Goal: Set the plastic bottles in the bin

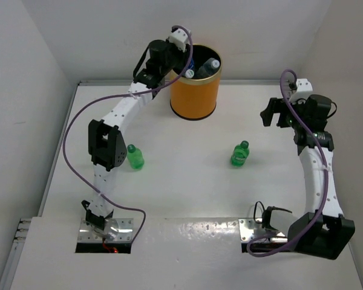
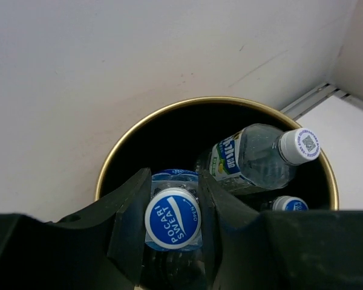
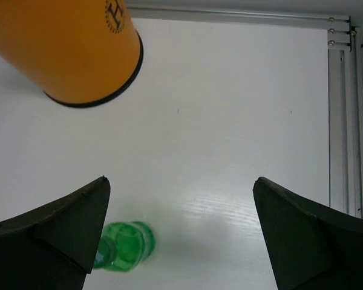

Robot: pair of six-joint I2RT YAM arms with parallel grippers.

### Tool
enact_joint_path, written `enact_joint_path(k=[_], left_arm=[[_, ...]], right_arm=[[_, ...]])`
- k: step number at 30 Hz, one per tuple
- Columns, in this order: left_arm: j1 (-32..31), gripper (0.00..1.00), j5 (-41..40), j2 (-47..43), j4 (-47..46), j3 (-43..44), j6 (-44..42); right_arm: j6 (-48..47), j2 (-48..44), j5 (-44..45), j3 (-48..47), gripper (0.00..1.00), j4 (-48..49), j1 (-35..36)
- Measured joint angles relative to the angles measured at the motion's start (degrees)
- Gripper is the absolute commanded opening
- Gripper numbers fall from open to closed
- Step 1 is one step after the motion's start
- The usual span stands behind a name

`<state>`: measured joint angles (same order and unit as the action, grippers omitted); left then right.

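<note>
Bottle [image 2: 172, 219] sits clamped in left claw [image 2: 173, 179] directly over bin [image 2: 128, 132].

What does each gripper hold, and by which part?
Left gripper pinches a clear plastic bottle with a blue cap at its top; right gripper holds nothing.

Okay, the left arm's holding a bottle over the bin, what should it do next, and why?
Probably open the left claw: the blue-capped bottle it grips hangs over the open bin, so it should drop straight in.
</note>
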<state>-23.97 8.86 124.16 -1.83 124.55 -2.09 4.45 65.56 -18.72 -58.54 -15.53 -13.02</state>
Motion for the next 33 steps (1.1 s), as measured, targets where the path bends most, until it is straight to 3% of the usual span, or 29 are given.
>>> enact_joint_path(k=[3,4,5,10,18,22,27,30,33], left_arm=[[-1.2,0.48,-2.4,0.0,-1.3,-0.7,-3.6],[-1.6,0.79,-2.9,0.0,-1.8,-1.0,-4.5],[-2.0,0.9,-3.2,0.1,-2.1,-1.2,-5.6],[-2.8,0.99,-3.9,0.1,-1.5,-2.4,-5.3],[-0.2,0.99,-3.5,-3.0,4.6,1.2,4.8],[3.5,0.99,-1.3,-10.6,7.7,1.1,8.8],[9.2,0.99,2.2,-24.9,9.4,-6.3,12.4],[11.7,0.99,4.3,-31.5,9.7,-11.7,13.1],[13.4,0.99,5.8,-36.3,10.5,-18.1,12.9]], right_arm=[[-4.1,-2.8,-3.4,0.4,1.0,-5.1,-0.6],[-5.6,-3.8,-4.8,0.6,1.0,-6.9,-0.7],[-7.0,-4.8,-6.3,0.9,1.0,-8.8,-0.7],[-10.8,-7.6,-12.2,3.0,1.0,-15.0,-0.7],[-9.9,-9.0,-14.2,12.3,1.0,-14.6,3.5],[-9.1,-9.1,-12.9,15.3,0.98,-12.4,7.2],[-7.6,-9.0,-8.2,19.0,0.95,-6.0,10.8],[-6.8,-8.0,-4.0,21.5,0.88,-1.7,12.3],[-5.2,-5.7,-0.8,21.9,0.64,1.7,13.7]])
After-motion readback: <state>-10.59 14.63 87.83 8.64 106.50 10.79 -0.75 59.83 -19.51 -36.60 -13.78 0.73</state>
